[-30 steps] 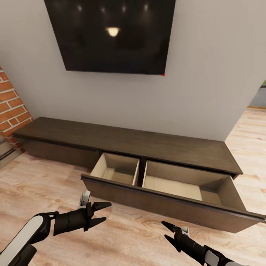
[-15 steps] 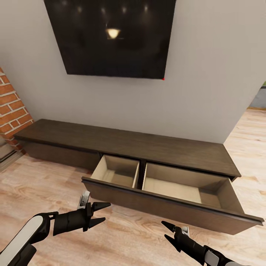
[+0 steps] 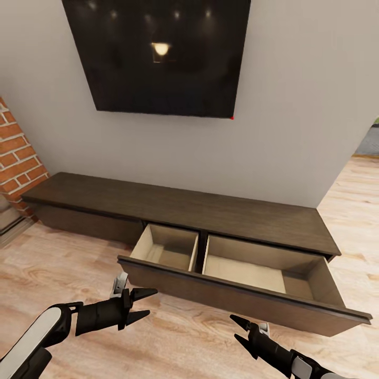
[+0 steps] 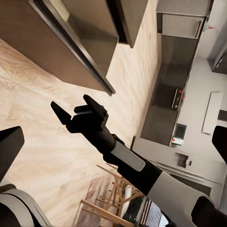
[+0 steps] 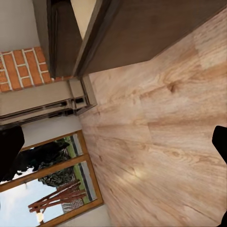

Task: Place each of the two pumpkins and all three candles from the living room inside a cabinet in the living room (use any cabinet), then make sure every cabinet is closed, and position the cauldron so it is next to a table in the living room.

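The cabinet [image 3: 210,213], a long low dark-brown console, stands against the wall under the TV. Its wide drawer [image 3: 237,295] is pulled out. Both pale beige compartments, the small left one [image 3: 166,250] and the larger right one [image 3: 252,266], hold nothing. My left gripper [image 3: 145,302] hovers open over the floor in front of the drawer's left end. My right gripper [image 3: 238,329] is open too, low in front of the drawer's middle; the left wrist view shows the right gripper [image 4: 75,106] empty. The pumpkins, candles and cauldron are out of view.
A black TV [image 3: 158,52] hangs on the off-white wall. The brick fireplace [image 3: 16,152] stands at the left, a kitchen opening [image 3: 368,142] at the far right. Wood-plank floor [image 3: 52,268] lies between me and the cabinet. The left wrist view shows a wooden chair [image 4: 109,198].
The whole picture has shifted slightly, the TV lower and the cabinet a little smaller, so the camera has moved. Both grippers hold the same open pose and the drawer stays pulled out.
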Tool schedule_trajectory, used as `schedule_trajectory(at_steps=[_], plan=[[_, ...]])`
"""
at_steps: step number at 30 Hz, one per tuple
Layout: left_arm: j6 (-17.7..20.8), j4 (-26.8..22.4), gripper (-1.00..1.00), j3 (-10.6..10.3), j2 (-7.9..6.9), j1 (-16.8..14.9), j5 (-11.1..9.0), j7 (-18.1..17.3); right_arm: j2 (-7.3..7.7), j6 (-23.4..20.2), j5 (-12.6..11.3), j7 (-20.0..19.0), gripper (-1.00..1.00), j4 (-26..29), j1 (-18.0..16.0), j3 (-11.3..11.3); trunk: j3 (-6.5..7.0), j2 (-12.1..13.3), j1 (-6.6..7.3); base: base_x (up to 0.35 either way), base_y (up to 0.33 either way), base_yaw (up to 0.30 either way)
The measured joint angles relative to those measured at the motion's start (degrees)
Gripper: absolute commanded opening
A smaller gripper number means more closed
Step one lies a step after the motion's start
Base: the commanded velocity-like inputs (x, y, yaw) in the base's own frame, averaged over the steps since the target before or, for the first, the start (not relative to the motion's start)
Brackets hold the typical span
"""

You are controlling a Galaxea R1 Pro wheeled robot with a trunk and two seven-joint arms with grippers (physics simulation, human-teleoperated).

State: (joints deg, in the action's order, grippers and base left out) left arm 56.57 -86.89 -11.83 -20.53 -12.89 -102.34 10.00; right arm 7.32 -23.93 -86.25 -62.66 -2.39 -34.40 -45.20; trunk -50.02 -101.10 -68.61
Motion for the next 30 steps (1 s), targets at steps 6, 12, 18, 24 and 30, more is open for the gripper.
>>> schedule_trajectory(at_steps=[6, 12, 18, 24, 30], plan=[[0.0, 0.0, 1.0, 0.0, -0.07, 0.0, 0.0, 0.0, -0.01, 0.0, 0.0, 0.1, 1.0, 0.0, 0.0, 0.0, 1.08, 2.4, 1.32, 0.0, 0.0, 0.0], [0.0, 0.0, 1.0, 0.1, -0.09, 0.0, -0.1, -0.1, 0.0, 0.0, 0.0, 0.2, 1.0, 0.0, 0.0, 0.0, 2.15, 4.8, 2.64, 0.0, 0.0, 0.0], [0.0, 0.0, 1.0, 0.1, -0.09, 0.0, -0.1, -0.1, 0.0, 0.1, 0.0, 0.3, 1.0, 0.0, 0.0, 0.0, 3.23, 7.2, 3.95, 0.0, 0.0, 0.0], [0.0, 0.0, 1.0, 0.1, -0.09, 0.0, -0.1, -0.1, 0.0, 0.1, 0.0, 0.3, 1.0, 0.0, 0.0, 0.0, 4.31, 9.6, 5.27, 0.0, 0.0, 0.0], [0.0, 0.0, 1.0, 0.1, -0.09, 0.0, -0.1, -0.1, 0.0, 0.1, 0.0, 0.4, 1.0, 0.0, 0.0, 0.0, 5.39, 12.0, 6.59, 0.0, 0.0, 0.0]])
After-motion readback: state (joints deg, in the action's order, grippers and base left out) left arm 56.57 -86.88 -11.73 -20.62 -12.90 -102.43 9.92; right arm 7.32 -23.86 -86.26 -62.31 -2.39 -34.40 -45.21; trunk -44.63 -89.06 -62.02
